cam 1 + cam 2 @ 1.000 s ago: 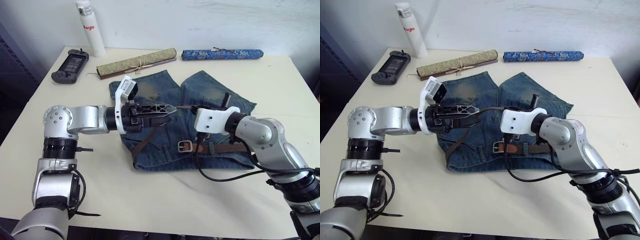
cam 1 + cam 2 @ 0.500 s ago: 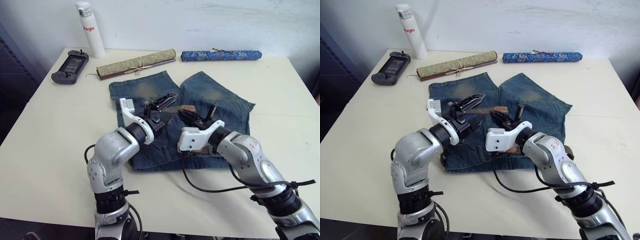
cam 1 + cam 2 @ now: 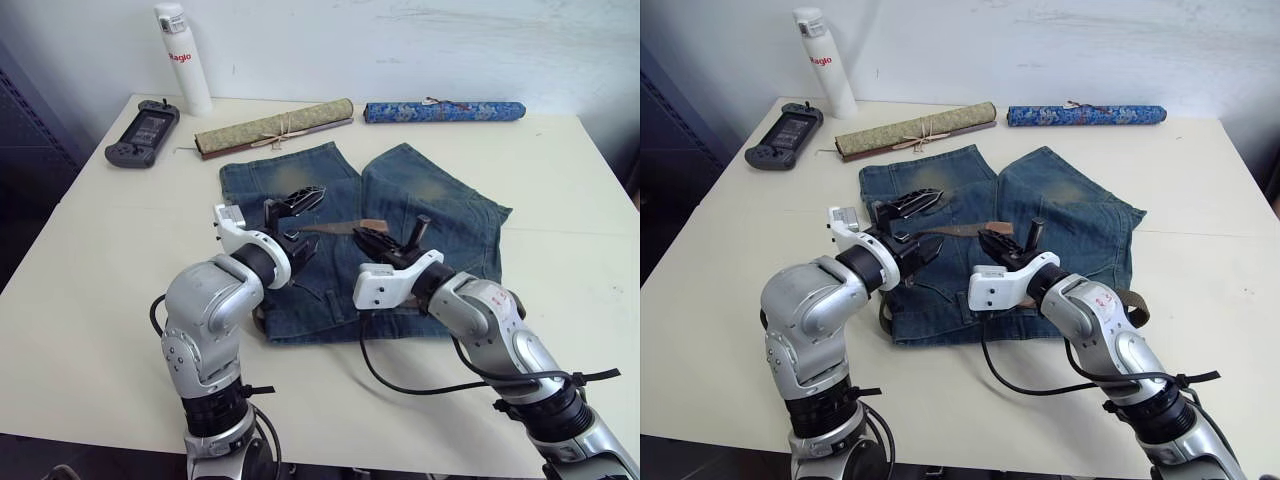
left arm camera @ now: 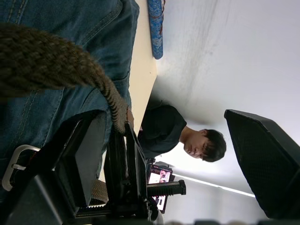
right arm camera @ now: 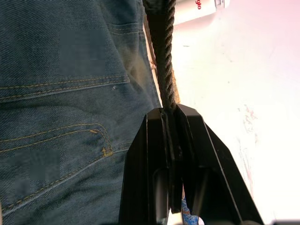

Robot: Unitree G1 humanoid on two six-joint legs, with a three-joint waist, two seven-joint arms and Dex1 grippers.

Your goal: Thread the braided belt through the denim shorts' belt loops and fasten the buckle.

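Note:
The denim shorts point(image 3: 440, 200) lie flat mid-table, waistband toward me. My right gripper point(image 3: 368, 238) is shut on the braided belt point(image 3: 335, 227) near its tapered tip and holds it above the cloth; the right wrist view has the braid pinched between the fingers point(image 5: 154, 140). The strap runs from there to my left gripper point(image 3: 318, 222), which is open with the belt passing outside its spread fingers. In the left wrist view the buckle point(image 4: 14, 164) lies on the denim. More belt peeks out at the shorts' right edge point(image 3: 1130, 305). My arms hide some of the belt loops.
Along the far edge stand a white bottle point(image 3: 180, 55), a black game controller point(image 3: 140, 130), an olive roll point(image 3: 275, 125) and a blue patterned roll point(image 3: 445, 110). A black cable point(image 3: 420, 380) loops on the table by my right arm. A person point(image 4: 187, 136) sits beyond the table.
My left arm has swung its elbow in toward me and its gripper has drawn back leftward. My right gripper has moved sideways over the shorts with the belt tip pinched in it.

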